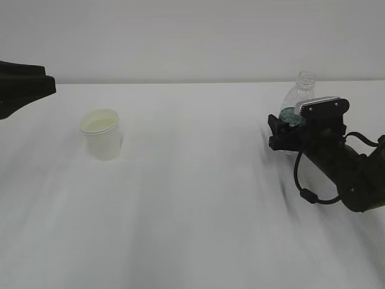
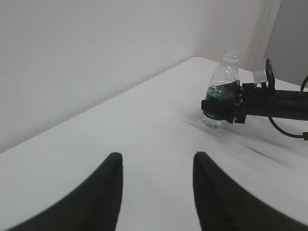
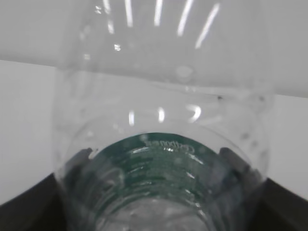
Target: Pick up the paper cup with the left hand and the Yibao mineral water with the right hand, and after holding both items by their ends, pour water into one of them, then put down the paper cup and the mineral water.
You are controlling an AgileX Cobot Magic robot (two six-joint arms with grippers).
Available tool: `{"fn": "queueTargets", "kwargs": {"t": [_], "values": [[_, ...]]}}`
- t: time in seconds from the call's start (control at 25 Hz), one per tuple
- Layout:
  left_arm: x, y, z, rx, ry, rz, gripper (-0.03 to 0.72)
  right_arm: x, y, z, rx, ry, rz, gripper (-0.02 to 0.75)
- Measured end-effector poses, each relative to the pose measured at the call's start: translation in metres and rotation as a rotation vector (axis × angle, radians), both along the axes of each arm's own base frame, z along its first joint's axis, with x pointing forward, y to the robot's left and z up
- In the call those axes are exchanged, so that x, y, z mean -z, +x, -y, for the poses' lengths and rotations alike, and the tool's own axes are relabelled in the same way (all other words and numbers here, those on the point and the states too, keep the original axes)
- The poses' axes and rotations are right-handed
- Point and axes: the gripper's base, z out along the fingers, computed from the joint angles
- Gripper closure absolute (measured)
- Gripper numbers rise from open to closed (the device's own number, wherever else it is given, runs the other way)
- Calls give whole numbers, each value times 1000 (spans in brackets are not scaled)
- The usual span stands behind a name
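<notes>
The right hand's black gripper (image 1: 287,129) is open around the clear ribbed green-labelled bottle (image 2: 220,98); grip firmly, lift upright; the left gripper (image 2: 156,187), spread, should straddle the small white paper cup (image 1: 101,133).

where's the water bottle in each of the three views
Exterior view: the Yibao mineral water stands far right, behind the right hand.
Left wrist view: upper right of centre, upright, the gripper at its label.
Right wrist view: it fills the frame, very close.
Shared landmark: the white table.
</notes>
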Motion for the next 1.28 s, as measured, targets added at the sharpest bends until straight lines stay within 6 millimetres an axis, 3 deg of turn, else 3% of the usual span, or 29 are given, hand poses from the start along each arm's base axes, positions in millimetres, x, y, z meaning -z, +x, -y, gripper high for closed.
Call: {"fn": "queueTargets", "kwargs": {"t": [0.28, 0.88, 1.28], "values": [[0, 0, 0, 0, 0, 0, 347, 5, -12, 2, 0, -4, -37, 135], [-7, 3, -2, -56, -63, 16, 347, -43, -48, 6, 4, 2, 3, 134], [-25, -4, -1, -69, -113, 11, 347, -74, -92, 12, 11, 7, 22, 141]]}}
